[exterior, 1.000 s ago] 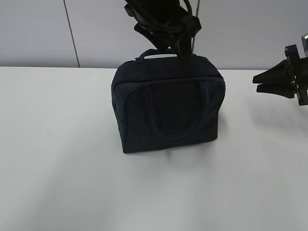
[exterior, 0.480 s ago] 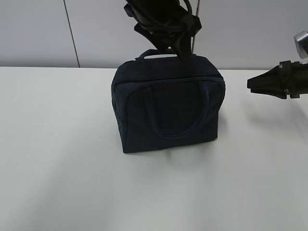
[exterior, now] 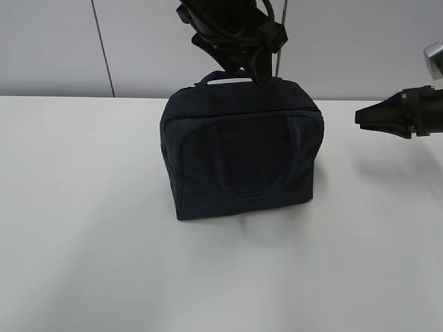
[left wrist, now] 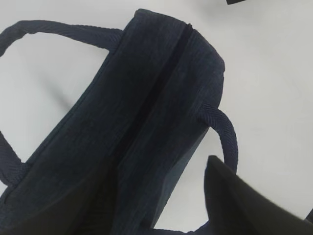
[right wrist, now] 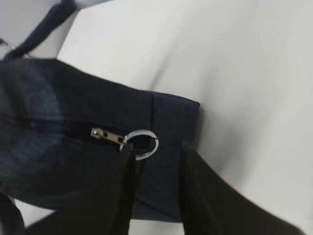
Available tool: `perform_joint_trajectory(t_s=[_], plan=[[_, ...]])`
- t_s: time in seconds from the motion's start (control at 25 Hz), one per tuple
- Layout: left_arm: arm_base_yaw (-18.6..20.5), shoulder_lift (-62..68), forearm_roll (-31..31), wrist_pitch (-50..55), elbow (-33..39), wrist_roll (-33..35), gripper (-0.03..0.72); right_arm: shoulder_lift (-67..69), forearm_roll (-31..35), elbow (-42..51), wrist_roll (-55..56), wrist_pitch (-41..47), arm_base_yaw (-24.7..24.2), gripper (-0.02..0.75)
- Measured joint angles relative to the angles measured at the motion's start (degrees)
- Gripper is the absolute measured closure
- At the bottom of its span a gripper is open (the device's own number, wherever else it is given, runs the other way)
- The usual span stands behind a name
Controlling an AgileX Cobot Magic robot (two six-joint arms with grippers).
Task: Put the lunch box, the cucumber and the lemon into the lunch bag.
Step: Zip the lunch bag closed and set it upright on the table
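- One dark navy lunch bag (exterior: 242, 155) stands upright near the middle of the white table (exterior: 83, 249), its top zipped shut and its near loop handle (exterior: 252, 155) lying flat against the front panel.
- The far handle (exterior: 225, 76) stands up behind the top edge in the exterior view.
- In the right wrist view a metal ring pull (right wrist: 142, 143) hangs from the zip slider near the end of the bag's side panel.
- The lunch box, cucumber and lemon appear in none of the three views.
- The left gripper (exterior: 252, 69) hangs directly above the rear of the bag's top, beside the raised handle; whether its jaws are wide or narrow cannot be told.
- The right gripper (exterior: 363, 116) hovers off the bag's right side, apart from the fabric in the exterior view, its tips pointing toward the bag.
- Its two dark fingers (right wrist: 107, 196) stand partly parted with a gap between them, the ring pull just above that gap, nothing clamped.
- A pale panelled wall (exterior: 55, 48) backs the table.
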Motion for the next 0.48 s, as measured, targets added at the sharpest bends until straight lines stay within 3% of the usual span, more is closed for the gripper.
perform_joint_trajectory(t_s=[0.16,0.48], plan=[[0.00,0.00,0.00,0.00,0.00,0.00,0.303,0.00,3.21,0.00,10.19,-0.11,0.00,0.503],[0.00,0.47,0.08,0.00,0.00,0.00,0.306,0.00,3.69,0.00,31.18,-0.11,0.92,0.497]])
